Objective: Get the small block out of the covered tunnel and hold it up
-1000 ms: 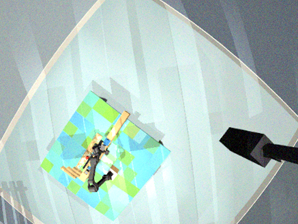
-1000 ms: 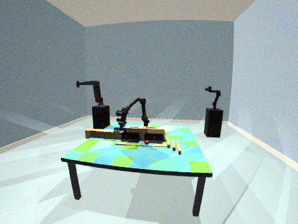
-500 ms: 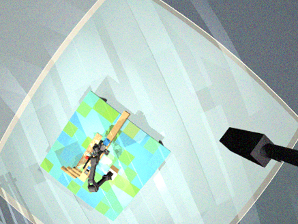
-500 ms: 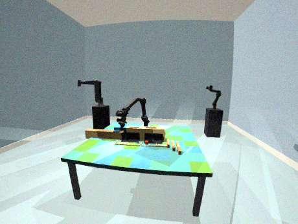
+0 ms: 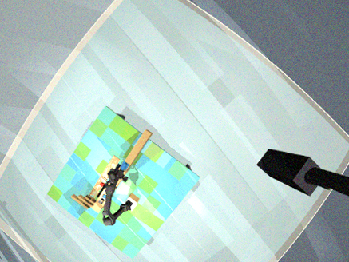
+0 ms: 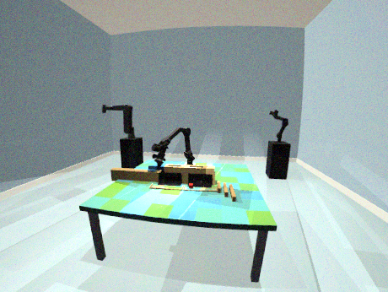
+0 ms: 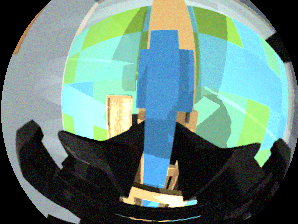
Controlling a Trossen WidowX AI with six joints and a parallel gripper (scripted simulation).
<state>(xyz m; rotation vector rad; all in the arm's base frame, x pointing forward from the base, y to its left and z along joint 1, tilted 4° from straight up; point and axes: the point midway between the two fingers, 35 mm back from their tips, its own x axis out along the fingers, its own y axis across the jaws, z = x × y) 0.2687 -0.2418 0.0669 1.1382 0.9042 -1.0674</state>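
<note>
1 gripper [image 5: 118,174] [image 6: 158,165] [image 7: 161,124] is clenching the blue handle [image 5: 124,165] [image 6: 154,168] [image 7: 161,75] at the tunnel's [image 6: 185,175] end; cage-pulling is apparently starting. Next move: drawing straight outward. Block location: not discernible, presumably inside.

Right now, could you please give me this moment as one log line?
gripper: shut on blue handle | tunnel: handle end outside | block: not lifted
</note>
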